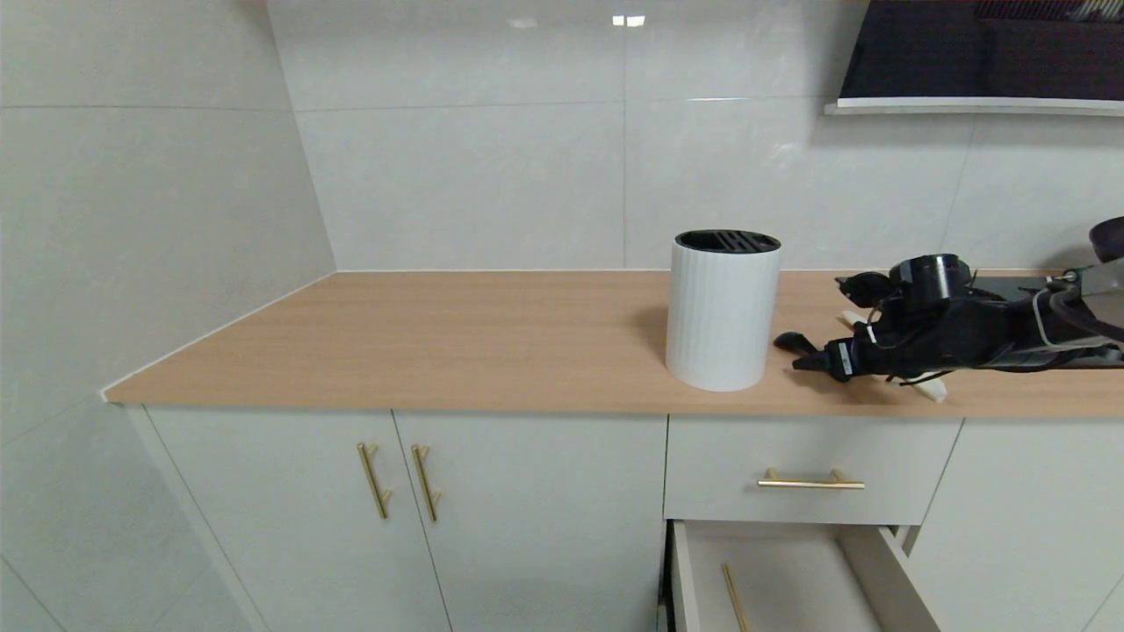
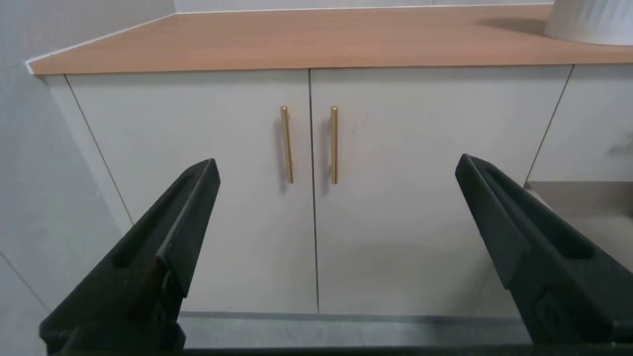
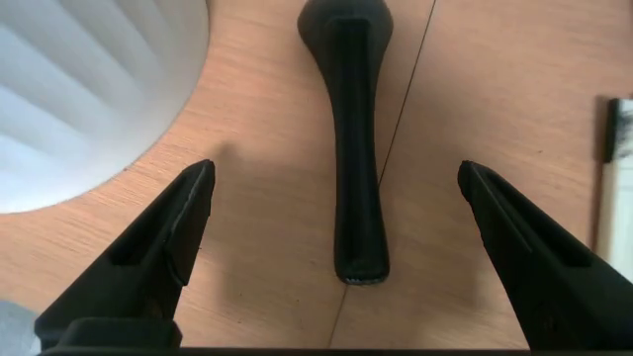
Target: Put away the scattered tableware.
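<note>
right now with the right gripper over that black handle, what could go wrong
1. The black handle lies flat on the counter; the open right gripper may slip off it if it closes too high.
2. The white holder stands close beside the gripper and could get nudged.

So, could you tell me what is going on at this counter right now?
The robot is tidying tableware. Its right claw is open and poised over a black-handled utensil lying on the wooden counter, just beside a white ribbed holder. Nothing is gripped yet. The left claw, also open, hangs low in front of the cupboard doors, holding nothing. A drawer below the counter stands open.
</note>
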Motion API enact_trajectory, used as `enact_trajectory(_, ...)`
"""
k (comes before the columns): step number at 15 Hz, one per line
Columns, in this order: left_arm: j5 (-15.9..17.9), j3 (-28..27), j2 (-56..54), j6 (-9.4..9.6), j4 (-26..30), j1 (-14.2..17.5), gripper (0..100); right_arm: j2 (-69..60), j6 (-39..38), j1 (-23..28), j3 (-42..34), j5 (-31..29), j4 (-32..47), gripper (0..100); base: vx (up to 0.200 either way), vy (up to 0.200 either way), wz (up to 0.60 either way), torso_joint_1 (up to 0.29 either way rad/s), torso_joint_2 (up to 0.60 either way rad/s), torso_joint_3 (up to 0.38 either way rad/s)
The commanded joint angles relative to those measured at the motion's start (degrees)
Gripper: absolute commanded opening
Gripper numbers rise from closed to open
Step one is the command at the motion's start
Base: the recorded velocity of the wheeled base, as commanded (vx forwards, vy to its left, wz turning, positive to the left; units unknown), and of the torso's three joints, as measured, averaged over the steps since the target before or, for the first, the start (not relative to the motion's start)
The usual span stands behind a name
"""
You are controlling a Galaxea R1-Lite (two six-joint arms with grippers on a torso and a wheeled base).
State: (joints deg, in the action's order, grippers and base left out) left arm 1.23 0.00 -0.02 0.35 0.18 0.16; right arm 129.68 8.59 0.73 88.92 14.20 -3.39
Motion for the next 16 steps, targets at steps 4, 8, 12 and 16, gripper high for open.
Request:
enact_trajectory(4,0.0,0.0,0.02,0.0,-0.01,0.02,100,1.98,0.11,0.59,0.03,-0.14,-1.88,100,0.0,0.0,0.0,0.0,0.0,0.0)
enact_trajectory(8,0.0,0.0,0.02,0.0,-0.01,0.02,100,2.68,0.11,0.59,0.03,-0.4,-2.24,100,0.0,0.0,0.0,0.0,0.0,0.0)
enact_trajectory(12,0.0,0.0,0.02,0.0,-0.01,0.02,100,2.94,0.19,0.5,0.03,-0.4,-2.32,100,0.0,0.0,0.0,0.0,0.0,0.0)
enact_trajectory(16,0.0,0.0,0.02,0.0,-0.01,0.02,100,3.47,0.28,-0.03,-0.06,-0.4,-2.41,0,0.0,0.0,0.0,0.0,0.0,0.0)
